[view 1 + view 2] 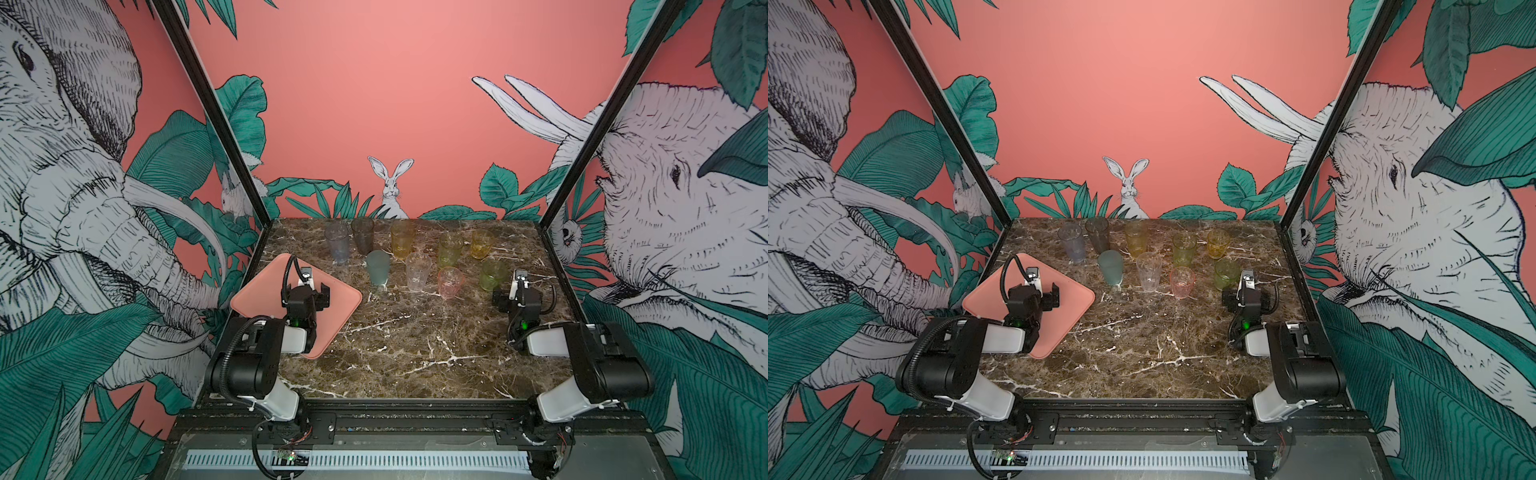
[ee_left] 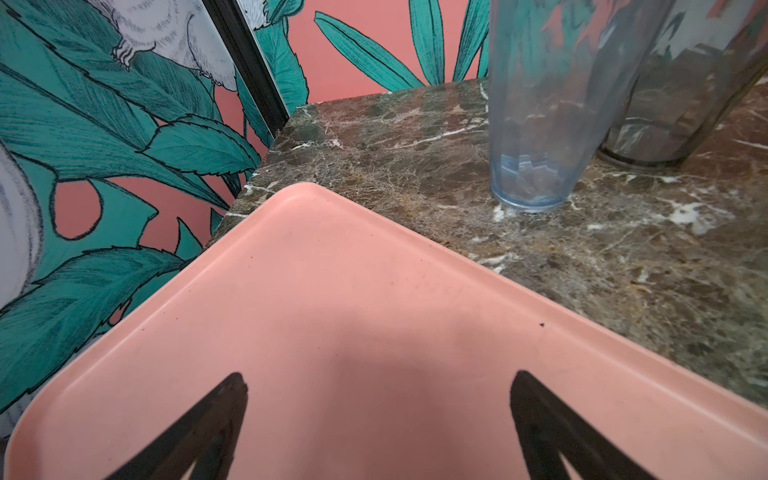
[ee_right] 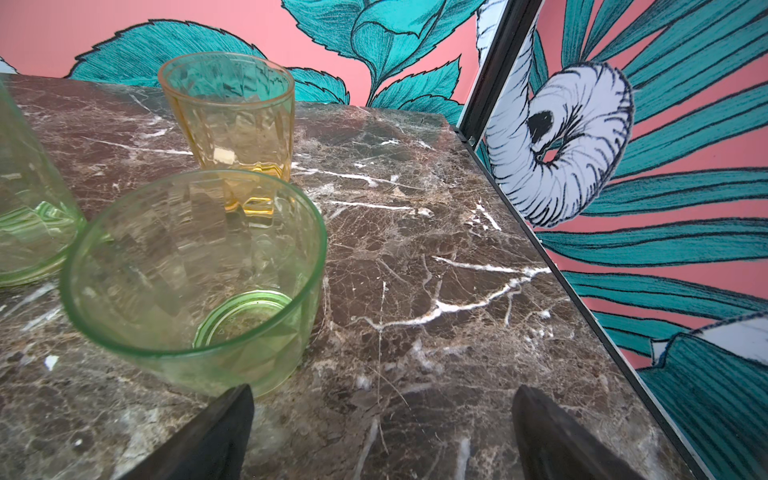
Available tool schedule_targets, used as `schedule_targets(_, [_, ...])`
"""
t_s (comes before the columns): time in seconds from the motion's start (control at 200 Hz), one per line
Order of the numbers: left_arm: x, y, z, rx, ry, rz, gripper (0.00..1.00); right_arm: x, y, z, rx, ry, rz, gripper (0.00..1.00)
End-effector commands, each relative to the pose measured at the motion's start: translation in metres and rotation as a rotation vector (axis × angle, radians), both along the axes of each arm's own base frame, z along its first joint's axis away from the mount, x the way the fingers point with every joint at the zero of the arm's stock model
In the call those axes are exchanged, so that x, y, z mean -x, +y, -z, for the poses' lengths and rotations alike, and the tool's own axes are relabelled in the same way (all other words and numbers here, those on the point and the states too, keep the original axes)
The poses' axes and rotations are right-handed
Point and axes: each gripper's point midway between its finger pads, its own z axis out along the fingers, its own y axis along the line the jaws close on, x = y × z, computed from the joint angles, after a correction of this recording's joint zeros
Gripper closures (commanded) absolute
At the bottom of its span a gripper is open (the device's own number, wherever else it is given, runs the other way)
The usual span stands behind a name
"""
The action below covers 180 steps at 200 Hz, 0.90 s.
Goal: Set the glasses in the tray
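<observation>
Wide open, my left gripper [image 2: 378, 382] hangs over the flat salmon-pink rectangular tray [image 2: 332, 291] at the table's [image 1: 415, 353] nine o'clock. My right gripper [image 3: 382, 395], equally wide and empty, is beside a short green translucent tumbler [image 3: 195, 282]; the other glasses [image 1: 417, 270] stand toward twelve o'clock

The tray [image 1: 338, 297] is salmon pink, the tabletop [image 1: 415, 345] brown marble with white veins. Then a bluish tumbler [image 1: 337, 245], smoky grey tumbler [image 1: 363, 237], teal-grey tumbler [image 1: 378, 268], clear tumbler [image 1: 417, 272], pink tumbler [image 1: 451, 282], amber tumblers [image 1: 402, 241], green tumblers [image 1: 450, 249]. The wallpaper [image 1: 374, 104] is coral with teal leaves.
</observation>
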Motion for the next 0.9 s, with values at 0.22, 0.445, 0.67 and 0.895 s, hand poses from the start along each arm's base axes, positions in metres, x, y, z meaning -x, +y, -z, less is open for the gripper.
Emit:
schedule_targets(0.22, [0.000,-0.001,-0.031,-0.001,-0.040,-0.001,0.00,0.011,-0.019,-0.029,-0.003,-0.085,0.115,0.01])
schedule_targets(0.445, [0.022,0.015,-0.078,0.074,-0.073,-0.112,0.01,0.038,-0.050,-0.072,-0.077,-0.053,0.355,0.01])
schedule_targets(0.67, [0.047,0.017,-0.109,0.206,0.017,-0.173,0.00,0.060,-0.039,-0.122,-0.287,-0.025,0.370,0.01])
schedule_targets(0.895, [0.073,-0.006,-0.117,0.372,0.225,-0.134,0.00,0.065,0.023,-0.166,-0.515,-0.015,0.035,0.01])
